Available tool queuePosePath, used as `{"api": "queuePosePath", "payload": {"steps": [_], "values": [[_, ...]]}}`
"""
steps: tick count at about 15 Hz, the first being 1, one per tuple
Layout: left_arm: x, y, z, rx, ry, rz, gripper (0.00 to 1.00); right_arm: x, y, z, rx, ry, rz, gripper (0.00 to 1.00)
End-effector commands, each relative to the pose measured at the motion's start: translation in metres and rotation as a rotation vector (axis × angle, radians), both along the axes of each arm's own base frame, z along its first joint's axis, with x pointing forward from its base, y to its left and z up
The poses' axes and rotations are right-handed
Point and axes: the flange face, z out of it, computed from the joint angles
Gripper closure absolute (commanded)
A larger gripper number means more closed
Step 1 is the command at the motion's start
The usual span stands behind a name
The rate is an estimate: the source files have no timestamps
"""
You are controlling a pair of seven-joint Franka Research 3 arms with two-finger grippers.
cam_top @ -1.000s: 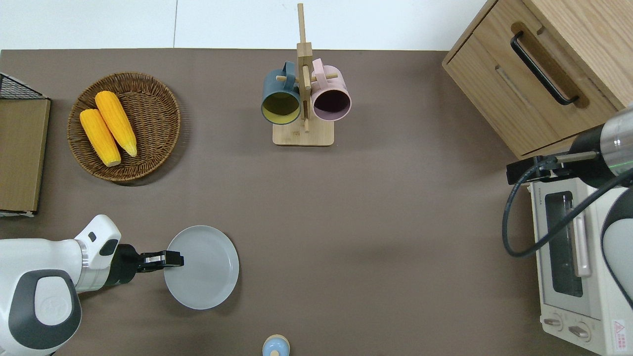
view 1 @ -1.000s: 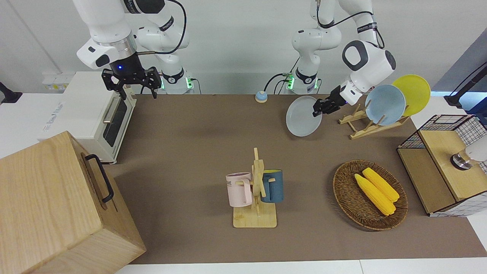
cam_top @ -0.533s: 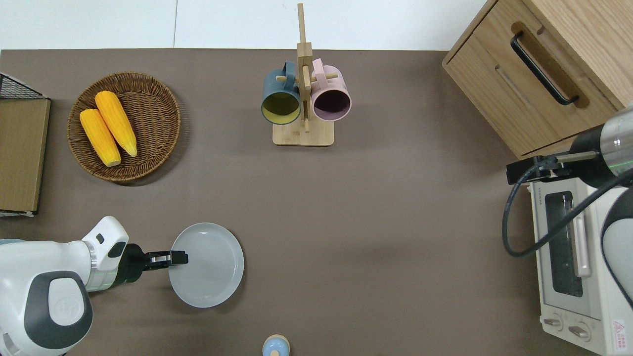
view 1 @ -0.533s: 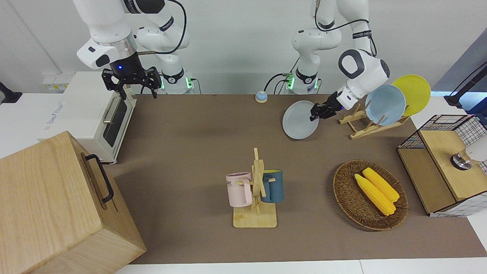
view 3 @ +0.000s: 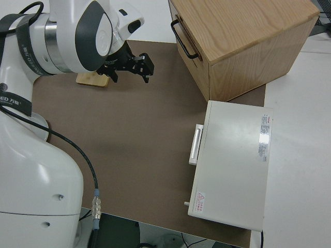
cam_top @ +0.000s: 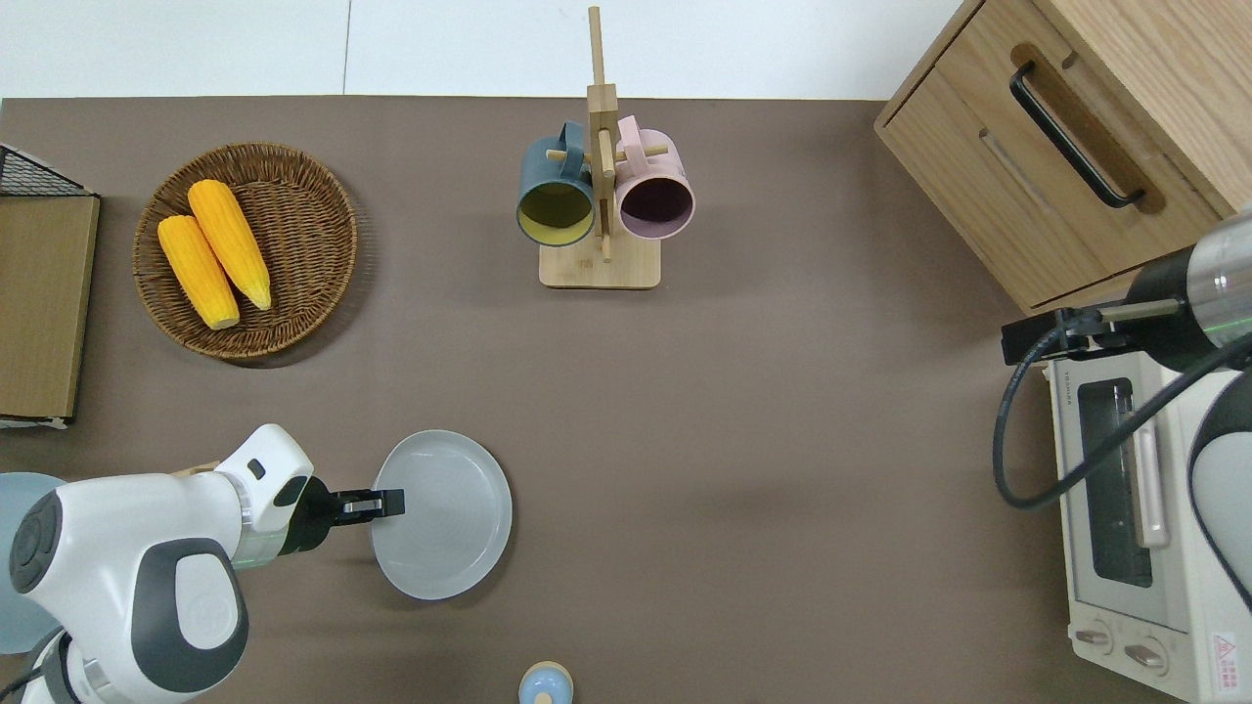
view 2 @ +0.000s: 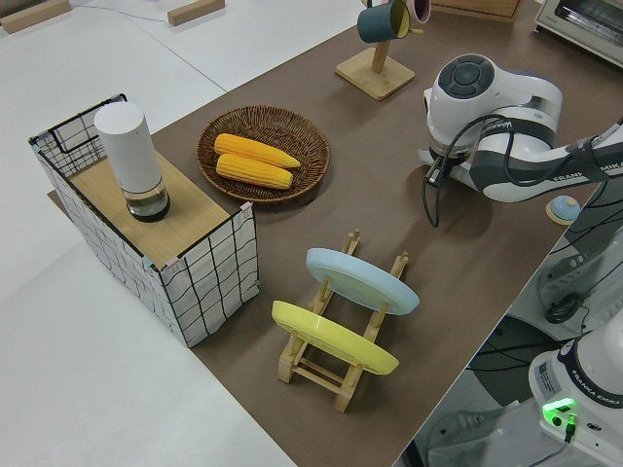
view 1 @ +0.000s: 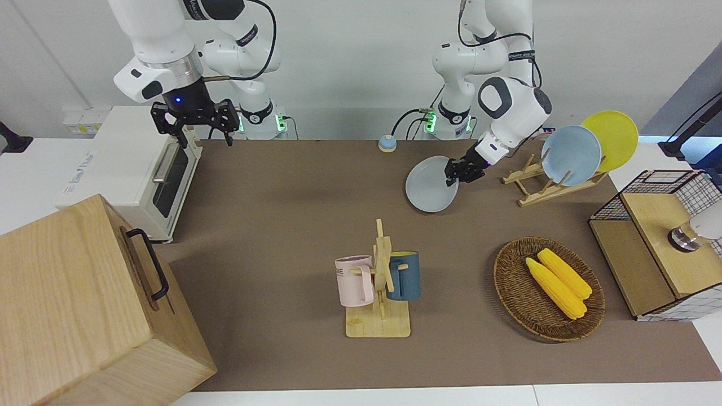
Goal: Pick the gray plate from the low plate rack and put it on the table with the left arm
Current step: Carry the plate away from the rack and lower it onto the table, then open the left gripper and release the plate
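Observation:
My left gripper [view 1: 458, 171] is shut on the rim of the gray plate [view 1: 431, 184], which it holds tilted low over the brown table [view 1: 282, 225]. The overhead view shows the gripper [cam_top: 386, 504] on the plate's [cam_top: 442, 528] edge that faces the left arm's end. The low plate rack [view 1: 541, 183] stands apart from it, toward the left arm's end. In the left side view the left arm hides the plate. The right arm is parked, its gripper [view 1: 194, 121] open and holding nothing.
A light blue plate [view 1: 571, 155] and a yellow plate [view 1: 612, 138] lean in the rack. A mug stand [view 1: 381, 282] with two mugs and a wicker basket [view 1: 496, 276] holding corn stand farther from the robots. A toaster oven [view 1: 130, 169] and a wooden box [view 1: 73, 304] fill the right arm's end.
The left gripper has carried the gray plate away from the rack, toward the middle of the table, and lower. The right arm has not moved.

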Motion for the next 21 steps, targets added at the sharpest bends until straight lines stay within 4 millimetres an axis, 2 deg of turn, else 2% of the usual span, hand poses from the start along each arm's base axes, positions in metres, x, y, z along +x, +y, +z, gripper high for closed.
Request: {"api": "queuePosePath", "payload": {"steps": [1,2,3,6,7,8,14,21], "values": [[-0.009,-0.008,-0.043,0.078,0.041,-0.031,1.0,0.001,-0.002,0.003,-0.001,0.005,-0.016,0.017],[-0.009,-0.007,-0.044,0.08,0.042,-0.031,0.83,0.001,-0.002,0.003,-0.001,0.005,-0.016,0.017],[-0.009,-0.006,-0.044,0.08,0.043,-0.03,0.72,0.001,-0.002,0.003,-0.001,0.004,-0.016,0.017],[-0.008,-0.002,-0.043,0.081,0.04,-0.024,0.53,0.001,-0.002,0.003,-0.001,0.004,-0.016,0.017],[-0.008,0.0,-0.043,0.086,0.037,-0.024,0.31,0.001,-0.002,0.003,-0.001,0.004,-0.016,0.017],[-0.007,0.0,-0.042,0.09,0.031,-0.022,0.0,0.001,-0.002,0.003,-0.001,0.005,-0.016,0.017],[-0.004,0.003,-0.022,0.09,-0.004,-0.006,0.0,0.001,-0.002,0.003,-0.001,0.004,-0.016,0.017],[-0.005,0.001,0.025,0.204,-0.03,-0.063,0.0,0.001,-0.002,0.003,-0.001,0.004,-0.016,0.017]]}}
